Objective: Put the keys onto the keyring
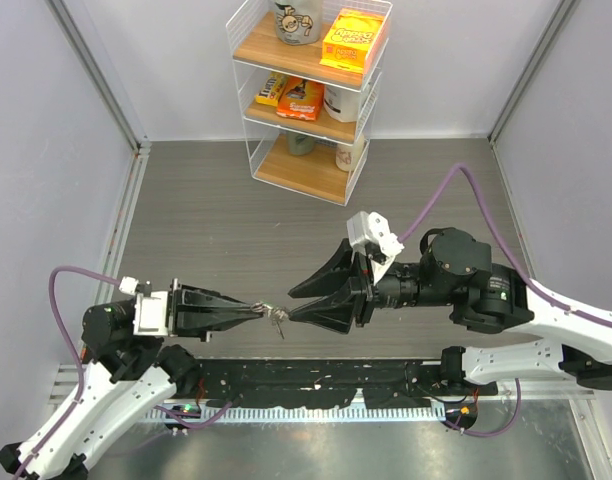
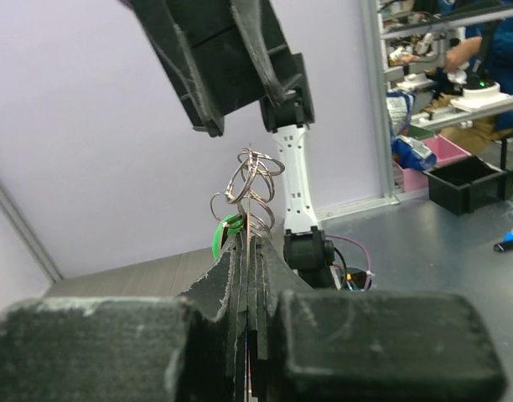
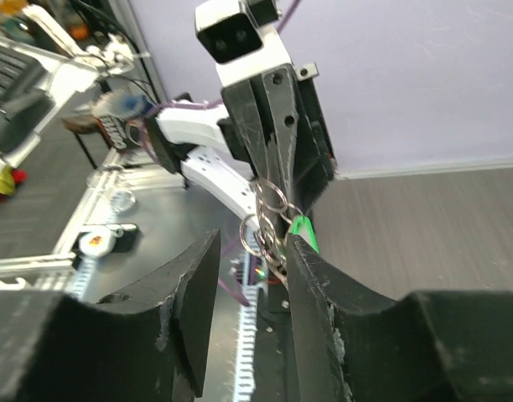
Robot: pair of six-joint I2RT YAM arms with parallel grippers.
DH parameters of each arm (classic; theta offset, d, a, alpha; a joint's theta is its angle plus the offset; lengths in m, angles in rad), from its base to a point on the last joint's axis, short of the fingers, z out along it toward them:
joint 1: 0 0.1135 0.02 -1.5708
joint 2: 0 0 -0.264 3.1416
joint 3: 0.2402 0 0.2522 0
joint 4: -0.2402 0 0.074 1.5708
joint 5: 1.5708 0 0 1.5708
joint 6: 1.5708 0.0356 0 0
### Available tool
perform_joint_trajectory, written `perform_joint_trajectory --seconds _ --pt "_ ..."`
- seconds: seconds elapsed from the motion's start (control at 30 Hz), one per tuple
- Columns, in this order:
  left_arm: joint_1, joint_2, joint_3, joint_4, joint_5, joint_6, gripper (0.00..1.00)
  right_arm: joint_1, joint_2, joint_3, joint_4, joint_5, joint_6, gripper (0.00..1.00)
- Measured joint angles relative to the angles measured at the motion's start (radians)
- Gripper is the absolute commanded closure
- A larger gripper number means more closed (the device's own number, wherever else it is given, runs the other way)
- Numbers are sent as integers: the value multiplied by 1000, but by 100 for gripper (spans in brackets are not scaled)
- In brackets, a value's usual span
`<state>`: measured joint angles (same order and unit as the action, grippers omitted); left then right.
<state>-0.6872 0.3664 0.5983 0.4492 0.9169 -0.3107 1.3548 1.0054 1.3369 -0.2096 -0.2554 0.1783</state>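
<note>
**No writing clear enough to read**

Far beyond the right claw [image 1: 291, 305], a yellow box [image 1: 354, 40] on the rack's [image 1: 276, 52] top shelf bears red print that is too small to make out. The orange packets [image 1: 302, 99] one shelf lower show only blurred markings.

The keyring [image 1: 277, 320] sits between the left gripper [image 1: 258, 312] and the right gripper [image 1: 291, 306], with a shelf rack [image 1: 311, 85] well behind them
</note>
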Motion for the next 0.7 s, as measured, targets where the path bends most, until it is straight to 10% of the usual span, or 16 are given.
perform_joint_trajectory --seconds 0.7 --pt "0 -30 -1 -224 -558 -179 100 21 100 141 -291 349 -422 41"
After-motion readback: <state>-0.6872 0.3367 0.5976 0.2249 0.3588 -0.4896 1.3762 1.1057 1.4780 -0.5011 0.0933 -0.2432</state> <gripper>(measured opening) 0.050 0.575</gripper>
